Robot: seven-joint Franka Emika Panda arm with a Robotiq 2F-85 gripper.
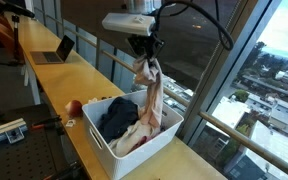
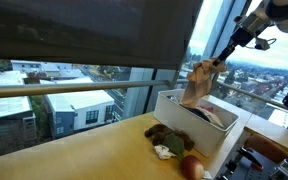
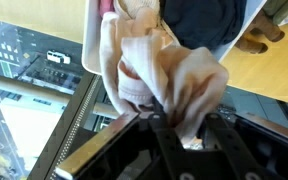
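Beige cloth (image 1: 150, 88) hangs in a long crumpled fold from the fingers (image 1: 144, 50), which have its upper end between them. In the wrist view the cloth (image 3: 169, 75) bunches up right against the dark fingers (image 3: 162, 122) and spreads away from them in thick folds, so the grip is on a gathered wad of fabric rather than on a flat edge. The fingers are opening on the cloth, with fabric still between them.

In both exterior views the cloth (image 2: 196, 85) trails straight down from the fingers (image 2: 219, 62), and its lower end reaches into a white bin (image 1: 104, 150) directly beneath. The upper part is clear of the rim; whether the bottom rests on what lies inside I cannot tell. A dark blue garment (image 1: 117, 118) fills one side of the bin, with paler fabric beside it.

The bin (image 2: 182, 122) stands on a long wooden counter (image 2: 89, 158) that runs along a wall of tall windows (image 2: 84, 85). Just beside the bin lie a red apple (image 2: 191, 167) and a small brown soft toy (image 2: 162, 135), both on the bare wood. Farther along the counter an open laptop (image 1: 56, 50) sits well apart from the bin. A dark blind (image 2: 84, 30) covers the top of the glass, and beyond it rooftops and streets lie far below.
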